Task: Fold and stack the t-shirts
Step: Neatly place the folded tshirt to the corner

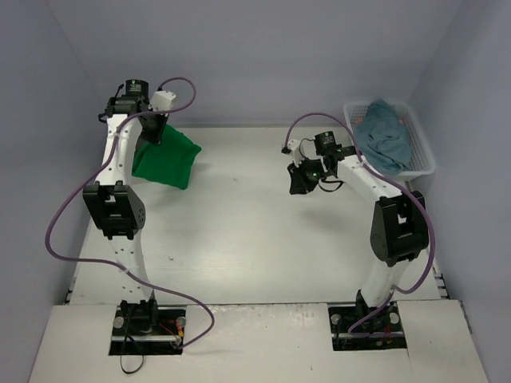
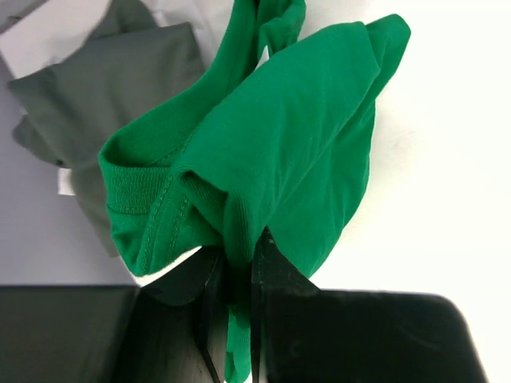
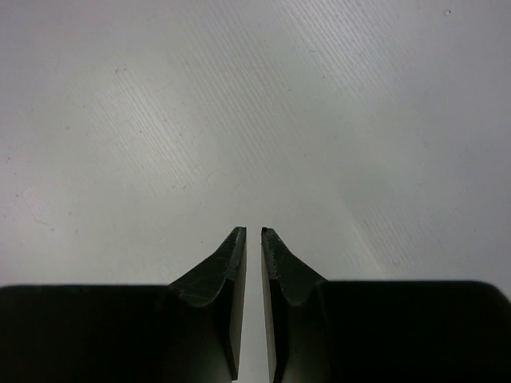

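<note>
White table (image 1: 255, 239), left fingers (image 2: 279, 275) tight on green shirt (image 2: 287, 136), right fingers (image 3: 223, 267) nearly together.

Robot lab cell: bare walls (image 1: 255, 56), white table (image 1: 239, 231), bolted arms (image 1: 118, 209).

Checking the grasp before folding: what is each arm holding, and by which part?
Left jaws clamp the green shirt by bunched cloth beside its collar. Right jaws hold nothing, nearly closed above the table.
</note>
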Tool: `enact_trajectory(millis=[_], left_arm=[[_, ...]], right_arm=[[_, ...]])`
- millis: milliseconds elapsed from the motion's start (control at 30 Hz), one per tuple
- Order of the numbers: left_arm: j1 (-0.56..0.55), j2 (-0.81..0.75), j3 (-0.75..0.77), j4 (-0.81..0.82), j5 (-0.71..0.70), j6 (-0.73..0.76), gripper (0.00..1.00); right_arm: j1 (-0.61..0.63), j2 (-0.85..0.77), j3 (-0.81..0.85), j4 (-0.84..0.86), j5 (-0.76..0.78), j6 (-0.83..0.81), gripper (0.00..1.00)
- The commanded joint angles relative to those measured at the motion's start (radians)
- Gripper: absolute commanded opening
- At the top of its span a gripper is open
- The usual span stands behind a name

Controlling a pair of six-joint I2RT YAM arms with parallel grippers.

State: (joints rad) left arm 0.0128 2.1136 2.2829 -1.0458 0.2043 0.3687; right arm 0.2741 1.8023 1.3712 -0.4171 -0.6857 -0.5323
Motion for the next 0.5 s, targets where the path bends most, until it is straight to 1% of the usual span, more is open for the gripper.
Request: enact_trajectory(millis=[0,133,467], left_arm=[[0.03,-0.014,0.115,-0.019,-0.019,0.035,0.0],[0.047,0.009,0.182,-0.026,-0.028,0.045,0.0],[0.092,0.046,0.253,-0.036,-0.013,0.044,0.0]], right_arm=[[-0.007,-0.061,0.008,0.003,-0.035,-0.009,0.11],[-0.007,-0.06,0.009,0.005,-0.037,-0.008,0.11],[-0.009,-0.047,0.005,0.009,-0.04,-0.006,0.11]])
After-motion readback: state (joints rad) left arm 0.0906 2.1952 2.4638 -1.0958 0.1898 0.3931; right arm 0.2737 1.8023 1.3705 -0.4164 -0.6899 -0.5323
